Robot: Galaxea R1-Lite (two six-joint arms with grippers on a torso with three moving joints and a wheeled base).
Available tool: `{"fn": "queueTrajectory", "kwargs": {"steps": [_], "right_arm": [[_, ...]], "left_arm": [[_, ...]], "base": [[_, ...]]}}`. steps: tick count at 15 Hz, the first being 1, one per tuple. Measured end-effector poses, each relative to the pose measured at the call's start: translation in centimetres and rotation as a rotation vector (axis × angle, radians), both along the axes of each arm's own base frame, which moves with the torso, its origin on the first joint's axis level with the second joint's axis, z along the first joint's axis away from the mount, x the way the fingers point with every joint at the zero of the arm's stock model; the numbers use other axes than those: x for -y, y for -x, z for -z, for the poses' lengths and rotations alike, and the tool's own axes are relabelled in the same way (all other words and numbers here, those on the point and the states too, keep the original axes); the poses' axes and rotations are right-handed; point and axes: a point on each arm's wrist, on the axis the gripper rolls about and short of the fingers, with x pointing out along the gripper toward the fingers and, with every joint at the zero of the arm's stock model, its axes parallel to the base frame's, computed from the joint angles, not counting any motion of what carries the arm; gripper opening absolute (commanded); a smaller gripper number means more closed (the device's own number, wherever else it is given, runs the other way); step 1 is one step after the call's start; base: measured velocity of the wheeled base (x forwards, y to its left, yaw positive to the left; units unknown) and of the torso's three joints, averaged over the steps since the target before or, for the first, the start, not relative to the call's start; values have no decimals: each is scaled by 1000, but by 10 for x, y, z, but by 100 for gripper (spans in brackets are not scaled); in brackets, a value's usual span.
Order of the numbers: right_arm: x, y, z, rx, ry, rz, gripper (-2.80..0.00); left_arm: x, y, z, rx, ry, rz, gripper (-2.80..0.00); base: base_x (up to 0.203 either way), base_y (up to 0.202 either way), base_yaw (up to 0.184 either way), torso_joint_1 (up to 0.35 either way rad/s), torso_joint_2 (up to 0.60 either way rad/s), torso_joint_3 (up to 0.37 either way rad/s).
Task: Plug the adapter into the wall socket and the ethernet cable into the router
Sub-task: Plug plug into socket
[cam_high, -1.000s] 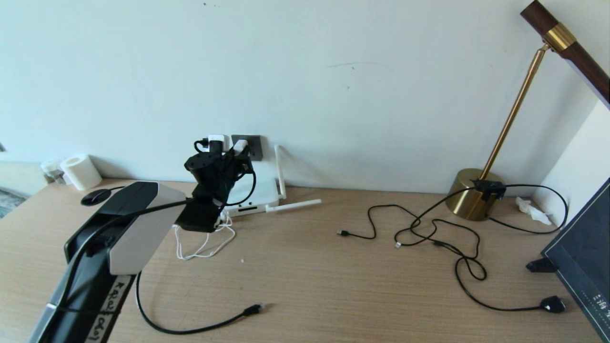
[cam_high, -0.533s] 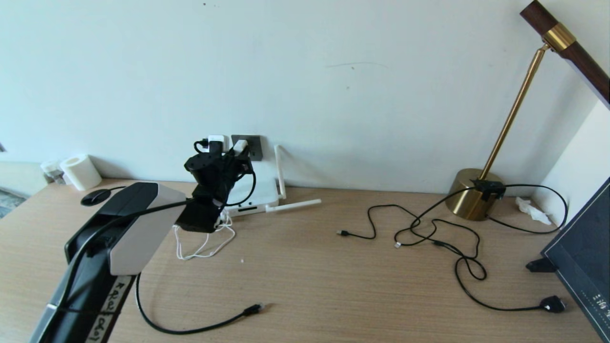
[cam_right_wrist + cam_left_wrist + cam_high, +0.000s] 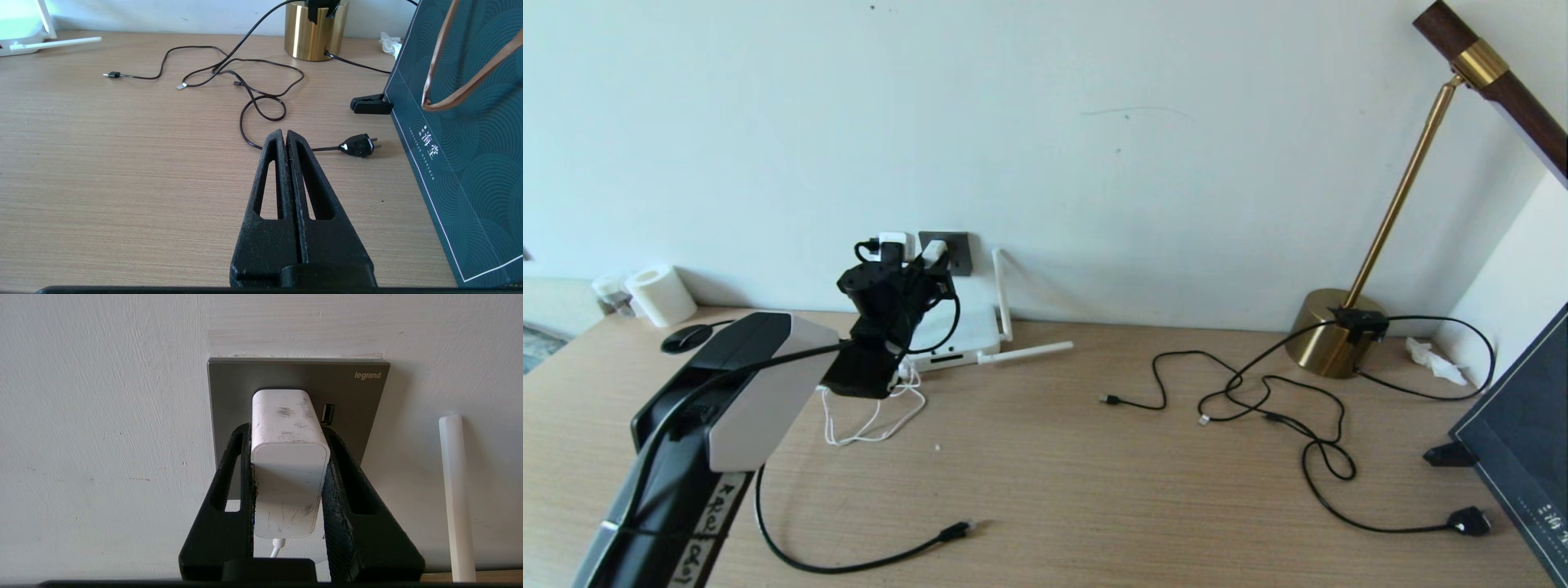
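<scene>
Head: left gripper (image 3: 929, 260) at the socket (image 3: 957, 249), above the router (image 3: 956, 331). Left wrist: fingers pinching adapter (image 3: 288, 457) against socket (image 3: 359, 400); push square, then release. Right wrist: right gripper (image 3: 285, 136) pressed together, parked.

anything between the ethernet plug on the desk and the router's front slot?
Head view: only the adapter's white cord loops beside that stretch; otherwise bare desk between ethernet cable and router.

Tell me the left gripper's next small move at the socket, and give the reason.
Probably open the fingers and back straight off. The left gripper is shut on the adapter, whose far end looks flush against the wall socket, so it seems seated. The ethernet cable lies loose on the desk, unplugged from the router; the right gripper is shut and idle.
</scene>
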Motion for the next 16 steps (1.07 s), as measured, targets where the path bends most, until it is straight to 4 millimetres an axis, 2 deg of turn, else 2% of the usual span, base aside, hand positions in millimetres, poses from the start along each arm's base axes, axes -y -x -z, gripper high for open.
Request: {"fn": "queueTrajectory", "kwargs": {"steps": [16], "right_arm": [[0, 0, 0, 0, 0, 0, -280]], "left_arm": [[-3, -9, -3, 19, -12, -12, -280]], "base": [[0, 0, 0, 0, 0, 0]]}}
